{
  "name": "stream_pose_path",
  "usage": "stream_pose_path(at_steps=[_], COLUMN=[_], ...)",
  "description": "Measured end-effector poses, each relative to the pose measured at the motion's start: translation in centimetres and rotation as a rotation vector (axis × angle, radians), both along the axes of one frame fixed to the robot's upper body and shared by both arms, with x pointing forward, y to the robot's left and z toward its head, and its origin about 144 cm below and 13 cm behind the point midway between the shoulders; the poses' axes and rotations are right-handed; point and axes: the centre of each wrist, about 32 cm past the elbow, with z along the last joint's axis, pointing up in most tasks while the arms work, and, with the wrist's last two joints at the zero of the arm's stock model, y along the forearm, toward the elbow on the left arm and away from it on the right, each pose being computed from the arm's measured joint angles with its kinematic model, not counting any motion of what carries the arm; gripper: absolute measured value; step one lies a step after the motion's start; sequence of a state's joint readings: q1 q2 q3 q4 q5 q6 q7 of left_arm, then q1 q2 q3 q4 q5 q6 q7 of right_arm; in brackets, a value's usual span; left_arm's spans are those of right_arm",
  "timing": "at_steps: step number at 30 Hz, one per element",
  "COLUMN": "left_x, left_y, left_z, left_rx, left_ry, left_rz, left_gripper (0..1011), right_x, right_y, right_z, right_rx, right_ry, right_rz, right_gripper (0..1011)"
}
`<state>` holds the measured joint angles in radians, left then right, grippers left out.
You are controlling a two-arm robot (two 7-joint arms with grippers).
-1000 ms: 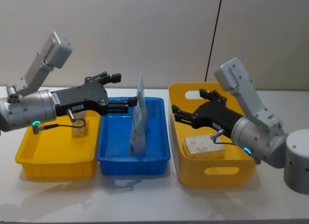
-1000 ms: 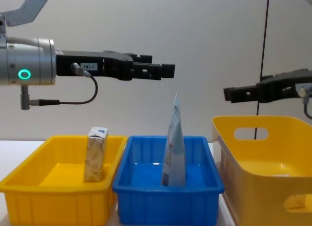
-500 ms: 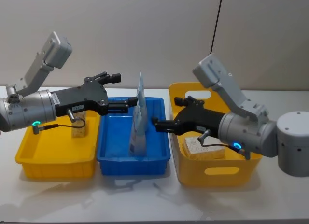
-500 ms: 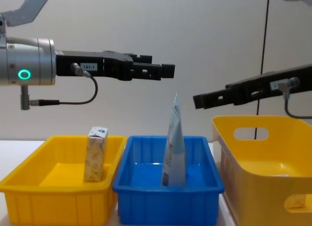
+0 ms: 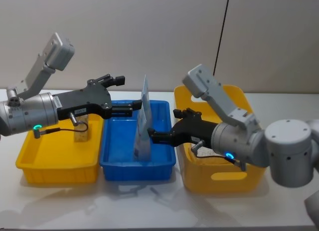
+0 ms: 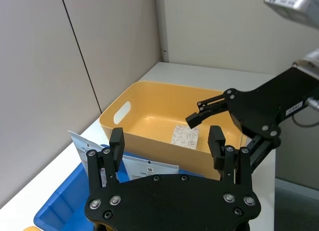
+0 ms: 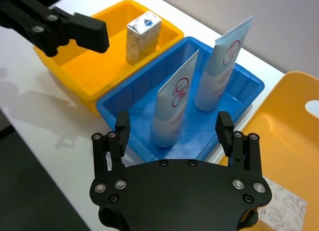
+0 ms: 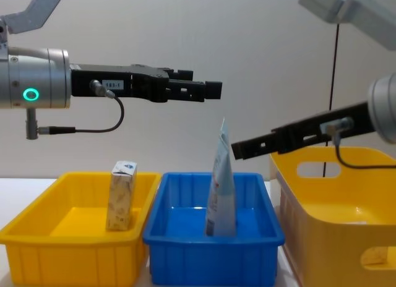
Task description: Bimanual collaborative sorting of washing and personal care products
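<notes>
Left of the blue bin (image 5: 135,170), the small speckled carton (image 8: 121,196) stood upright in the left yellow bin (image 5: 55,171). The left gripper (image 5: 127,94) hung high over the blue bin's left rim. Its fingers were spread and held nothing.

Inside the blue bin, the white tube (image 7: 174,104) and the blue-grey tube (image 7: 227,66) stood on their cap ends, one close behind the other, with the crimped tips up. Both looked light, soft-walled and glossy. They would probably tip at a nudge and flex or slide under a hard pinch. The safer hold seemed to be across the flat faces, low on the body where it is fuller and stiffer, not at the thin crimp.

The right gripper (image 5: 163,124) sat at the blue bin's right side, level with the tubes and pointed at them. Its jaws were wide apart and empty, close to the white tube but not touching it.

Right of the blue bin, the marbled box (image 6: 184,136) lay flat in the right yellow bin (image 5: 219,178). It looked rigid and easy to grip by its edges.
</notes>
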<state>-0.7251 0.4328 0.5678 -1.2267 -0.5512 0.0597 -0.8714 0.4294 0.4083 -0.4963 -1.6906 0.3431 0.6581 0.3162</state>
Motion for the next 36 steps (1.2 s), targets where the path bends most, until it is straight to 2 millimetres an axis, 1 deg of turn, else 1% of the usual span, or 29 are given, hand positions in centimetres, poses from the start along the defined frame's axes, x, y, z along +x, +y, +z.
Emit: stream_pose_path(at_steps=[10, 19, 27, 36], left_x=[0.0, 0.0, 0.0, 0.0], left_y=[0.0, 0.0, 0.0, 0.0], left_z=[0.0, 0.0, 0.0, 0.0], left_rx=[0.0, 0.0, 0.0, 0.0], left_ry=[0.0, 0.0, 0.0, 0.0], left_rz=[0.0, 0.0, 0.0, 0.0], left_gripper=[1001, 1002, 1002, 1002], right_x=[-0.7, -0.7, -0.4, 0.3], right_y=[2.5, 4.5, 5.7, 6.6], right_z=[-1.6, -3.0, -3.7, -4.6], right_rx=[-0.034, -0.054, -0.065, -0.078], right_ry=[-0.015, -0.026, -0.042, -0.056], right_rz=[-0.06, -0.083, -0.111, -0.147], right_gripper=[1003, 1004, 1004, 1003])
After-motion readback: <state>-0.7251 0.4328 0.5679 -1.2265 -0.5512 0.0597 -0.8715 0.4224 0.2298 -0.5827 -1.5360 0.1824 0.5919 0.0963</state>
